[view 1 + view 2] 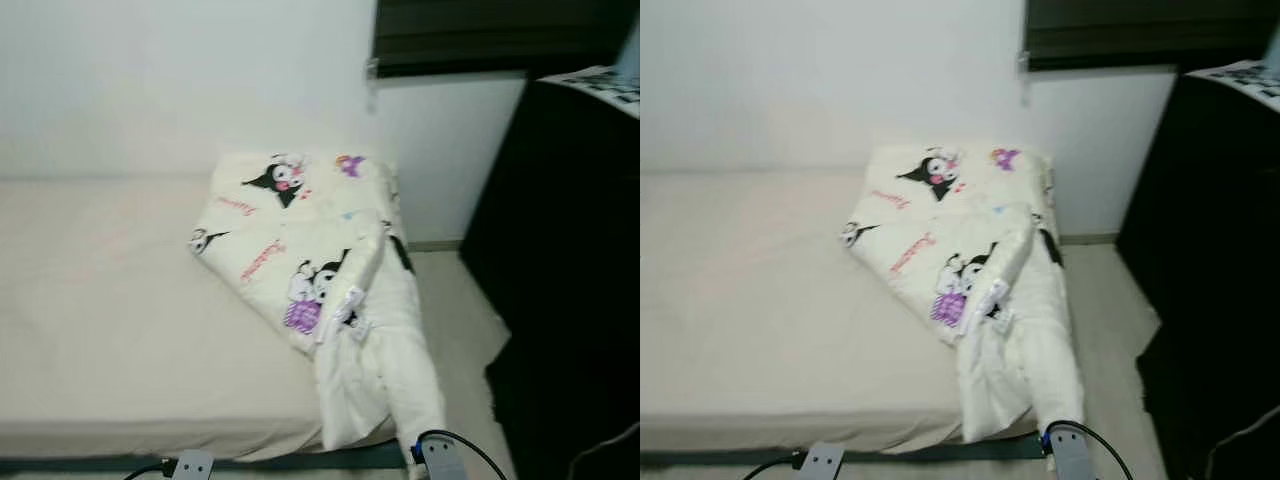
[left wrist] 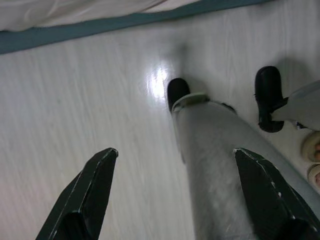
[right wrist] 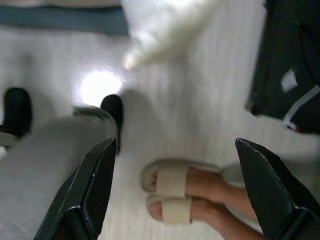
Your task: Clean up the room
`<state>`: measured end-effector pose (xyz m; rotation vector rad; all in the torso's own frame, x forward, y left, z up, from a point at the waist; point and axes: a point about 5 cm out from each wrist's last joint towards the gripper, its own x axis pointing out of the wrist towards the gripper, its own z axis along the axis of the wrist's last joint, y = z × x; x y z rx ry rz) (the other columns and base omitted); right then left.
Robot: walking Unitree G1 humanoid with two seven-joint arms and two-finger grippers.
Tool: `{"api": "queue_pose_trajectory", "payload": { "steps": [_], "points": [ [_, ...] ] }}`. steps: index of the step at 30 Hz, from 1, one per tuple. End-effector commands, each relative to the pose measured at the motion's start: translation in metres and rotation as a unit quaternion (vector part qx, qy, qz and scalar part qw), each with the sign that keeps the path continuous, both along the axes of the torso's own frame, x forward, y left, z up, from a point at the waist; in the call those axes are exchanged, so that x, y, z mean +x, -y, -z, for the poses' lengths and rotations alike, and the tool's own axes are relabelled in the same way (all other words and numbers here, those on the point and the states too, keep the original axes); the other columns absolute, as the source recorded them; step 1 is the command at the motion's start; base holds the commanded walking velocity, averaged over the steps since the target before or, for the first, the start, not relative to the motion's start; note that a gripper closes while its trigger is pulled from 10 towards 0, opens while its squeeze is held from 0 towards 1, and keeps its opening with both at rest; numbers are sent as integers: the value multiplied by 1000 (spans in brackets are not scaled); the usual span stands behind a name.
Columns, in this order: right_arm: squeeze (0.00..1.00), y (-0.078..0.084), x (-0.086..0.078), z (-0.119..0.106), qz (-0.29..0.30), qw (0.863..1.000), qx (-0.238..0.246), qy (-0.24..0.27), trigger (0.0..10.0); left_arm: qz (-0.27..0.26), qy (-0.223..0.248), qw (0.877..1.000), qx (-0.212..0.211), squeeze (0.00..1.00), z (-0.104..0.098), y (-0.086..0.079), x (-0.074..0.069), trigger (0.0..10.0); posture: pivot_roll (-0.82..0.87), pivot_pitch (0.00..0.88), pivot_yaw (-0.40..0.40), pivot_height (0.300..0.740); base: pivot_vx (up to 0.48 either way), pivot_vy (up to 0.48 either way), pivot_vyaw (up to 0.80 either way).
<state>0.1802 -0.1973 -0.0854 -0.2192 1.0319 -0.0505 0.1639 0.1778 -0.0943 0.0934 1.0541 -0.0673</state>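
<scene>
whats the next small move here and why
Probably step closer to the bed and raise the right gripper toward the hanging end of the blanket. The blanket sits crumpled at the bed's corner, partly spilling over the edge toward the floor, while both grippers, the left gripper too, hang open and low over the floor. A person's feet stand close by, so move carefully.

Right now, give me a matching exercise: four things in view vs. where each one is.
Things:
1. cartoon-print blanket
2. slippered feet
3. black cabinet
4. left hand

Places:
A. on the floor by the right hand
B. open above the pale floor
C. folded on the bed's right end, one corner hanging off
D. standing right of the bed

Pairs: 1-C, 2-A, 3-D, 4-B
</scene>
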Motion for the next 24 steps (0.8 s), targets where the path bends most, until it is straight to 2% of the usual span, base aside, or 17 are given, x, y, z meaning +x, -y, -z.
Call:
{"api": "queue_pose_trajectory", "payload": {
  "steps": [1, 7, 13, 14, 15, 17, 18, 19, 20, 21, 24],
  "points": [
    [0, -4, -3, 2, -2, 1000, 2, -7, 10000, -4, -20, 1000, -2, 0, 5, 3, -11, 10000, -20, 87, 0, 740, 0, 0, 0],
    [0, -3, -3, 2, 4, 1000, -3, -6, 10000, -3, -19, 1000, -8, 0, 5, 8, -11, 10000, -23, 81, -2, 740, 0, 0, 0],
    [0, -3, 0, 0, 15, 1000, -2, 24, 10000, -6, -16, 1000, -17, 0, 5, 11, -10, 10000, -28, 81, 1, 715, 0, 0, 0],
    [0, 0, 14, -8, 21, 998, -1, 51, 10000, -6, -16, 1000, -18, 0, 5, 11, -11, 10000, -32, 83, 6, 710, 0, 0, 0],
    [0, 0, 14, -8, 21, 998, -1, 51, 10000, -6, -16, 1000, -18, 0, 5, 11, -11, 10000, -32, 83, 6, 710, 0, 0, 0],
    [0, 6, 63, -39, 35, 990, 7, 136, 10000, -6, -18, 1000, -18, 0, 6, 8, -12, 10000, -35, 84, 7, 700, 0, 0, 0],
    [0, 7, 79, -52, 40, 985, 12, 167, 10000, -6, -18, 1000, -18, 0, 6, 6, -13, 10000, -35, 84, 7, 695, 0, 0, 0],
    [0, 7, 79, -52, 40, 985, 12, 167, 10000, -6, -18, 1000, -18, 0, 6, 6, -13, 10000, -35, 84, 7, 695, 0, 0, 0],
    [0, 5, 108, -77, 51, 972, 36, 228, 10000, -10, -20, 1000, -16, 0, 6, -3, -17, 10000, -34, 87, 4, 685, 0, 0, 0],
    [0, 5, 108, -77, 51, 972, 36, 228, 10000, -10, -20, 1000, -16, 0, 6, -3, -17, 10000, -34, 87, 4, 685, 0, 0, 0],
    [0, 4, 126, -96, 55, 961, 60, 266, 10000, -14, -23, 1000, -14, 0, 6, -11, -20, 10000, -34, 87, 5, 670, 0, 0, 0]
  ]
}}
